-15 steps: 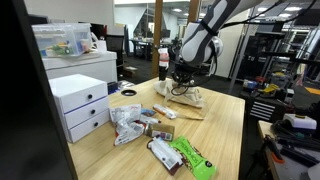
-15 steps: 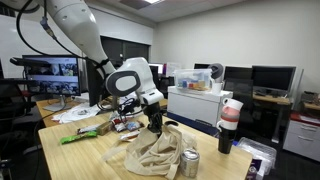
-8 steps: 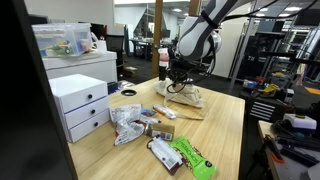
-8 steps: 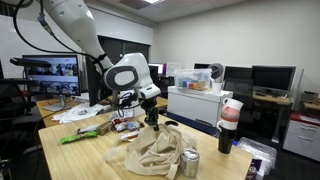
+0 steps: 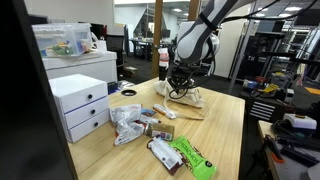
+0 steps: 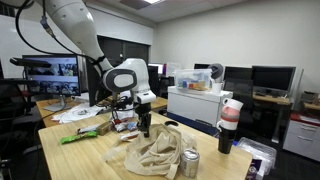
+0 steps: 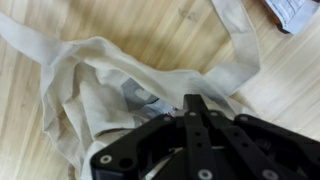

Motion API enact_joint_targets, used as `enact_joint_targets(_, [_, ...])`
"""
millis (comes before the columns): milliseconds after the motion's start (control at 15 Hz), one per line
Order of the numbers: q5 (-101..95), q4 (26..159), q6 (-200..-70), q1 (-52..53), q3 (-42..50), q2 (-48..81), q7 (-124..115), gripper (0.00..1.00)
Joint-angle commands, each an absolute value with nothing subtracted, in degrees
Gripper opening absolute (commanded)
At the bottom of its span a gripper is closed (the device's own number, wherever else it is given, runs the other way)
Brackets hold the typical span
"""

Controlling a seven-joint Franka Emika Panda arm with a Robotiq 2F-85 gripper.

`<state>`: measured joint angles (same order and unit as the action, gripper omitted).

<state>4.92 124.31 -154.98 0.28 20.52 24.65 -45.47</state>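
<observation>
A crumpled beige cloth bag (image 7: 90, 80) with long straps lies on the wooden table (image 7: 150, 25); it shows in both exterior views (image 5: 189, 98) (image 6: 153, 152). My gripper (image 7: 190, 100) hangs just above it, the two black fingers pressed flat together with nothing visible between them. In an exterior view the gripper (image 6: 143, 126) points down at the bag's edge on the side toward the packets. The other exterior view has the gripper (image 5: 179, 88) over the bag's near side. A grey print (image 7: 140, 96) shows on the cloth beside the fingertips.
A metal can (image 6: 190, 162) stands against the bag. Snack packets (image 5: 134, 124) and a green packet (image 5: 192, 157) lie further along the table. A white drawer unit (image 5: 81, 105) sits at the side. A stack of white and pink cups stands on a black cup near the table's edge.
The gripper has slid sideways over the bag, toward the packets, staying shut. The bag has not visibly moved.
</observation>
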Motion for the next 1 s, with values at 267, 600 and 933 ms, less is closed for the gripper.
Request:
enact_joint_targets(267, [4.0, 124.1, -152.0, -1.7, 20.4, 25.3, -46.0, 0.00])
enact_joint_targets(600, [3.5, 122.2, -149.8, -1.8, 20.9, 29.2, -47.0, 0.00])
enact_joint_targets(933, [3.7, 120.8, -151.6, -1.2, 22.6, 31.5, -49.5, 0.00])
